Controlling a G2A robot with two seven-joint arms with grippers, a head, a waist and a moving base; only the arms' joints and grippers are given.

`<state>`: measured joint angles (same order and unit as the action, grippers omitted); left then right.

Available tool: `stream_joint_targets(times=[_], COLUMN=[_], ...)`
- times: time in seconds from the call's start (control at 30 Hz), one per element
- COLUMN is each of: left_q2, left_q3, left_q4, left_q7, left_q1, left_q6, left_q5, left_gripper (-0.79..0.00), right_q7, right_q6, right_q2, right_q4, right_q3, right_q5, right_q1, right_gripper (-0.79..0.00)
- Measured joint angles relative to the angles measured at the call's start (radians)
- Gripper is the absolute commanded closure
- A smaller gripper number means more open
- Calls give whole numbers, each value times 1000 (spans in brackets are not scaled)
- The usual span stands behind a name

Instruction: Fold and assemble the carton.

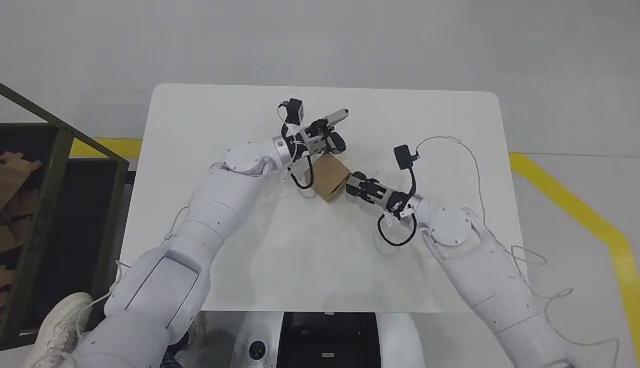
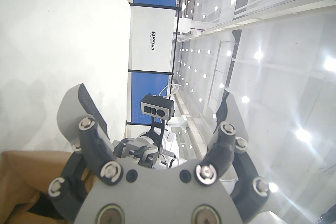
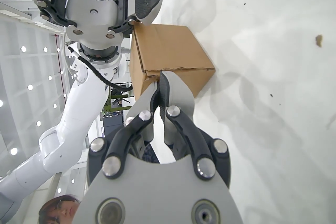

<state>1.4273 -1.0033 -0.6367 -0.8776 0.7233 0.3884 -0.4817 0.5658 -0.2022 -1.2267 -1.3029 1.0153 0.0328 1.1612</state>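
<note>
White table (image 1: 200, 148) is carrying a small brown cardboard carton (image 1: 332, 177) at its middle, with the closed right claw (image 3: 160, 77) touching its right edge and the wide-open left claw (image 1: 336, 131) hovering at its far-left corner.

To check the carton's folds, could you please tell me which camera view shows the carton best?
The right wrist view: the carton is close, with two faces and a rough edge plainly visible. The top view shows it small between the two arms; the left wrist view catches a brown corner of it.
</note>
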Motion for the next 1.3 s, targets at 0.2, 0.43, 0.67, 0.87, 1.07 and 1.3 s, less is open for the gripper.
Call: stream_joint_targets(times=[0.2, 0.43, 0.67, 0.87, 1.07, 1.3], left_q2=[-11, -39, -87, -137, -183, -213], left_q3=[-46, -124, -230, -337, -459, -554], left_q4=[17, -15, -110, -244, -405, -516], left_q7=[12, 3, -4, -9, 6, 25], left_q1=[-18, -16, 29, 97, 195, 274], left_q6=[32, 82, 97, 32, -67, -151], left_q5=[-24, -46, -28, 42, 93, 119], left_gripper=[-785, -785, -785, -785, -785, -785], right_q7=[26, -38, -175, -245, -288, -351], right_q6=[-38, -124, -250, -303, -327, -334], right_q2=[20, 46, 60, 74, 84, 87], right_q4=[-23, -73, -49, -20, 5, 25], right_q3=[64, 183, 273, 337, 373, 375], right_q5=[-48, -116, -230, -369, -504, -622], right_q1=[17, 46, 30, -1, -38, -78], right_gripper=[0, 0, 0, -22, -123, -733])
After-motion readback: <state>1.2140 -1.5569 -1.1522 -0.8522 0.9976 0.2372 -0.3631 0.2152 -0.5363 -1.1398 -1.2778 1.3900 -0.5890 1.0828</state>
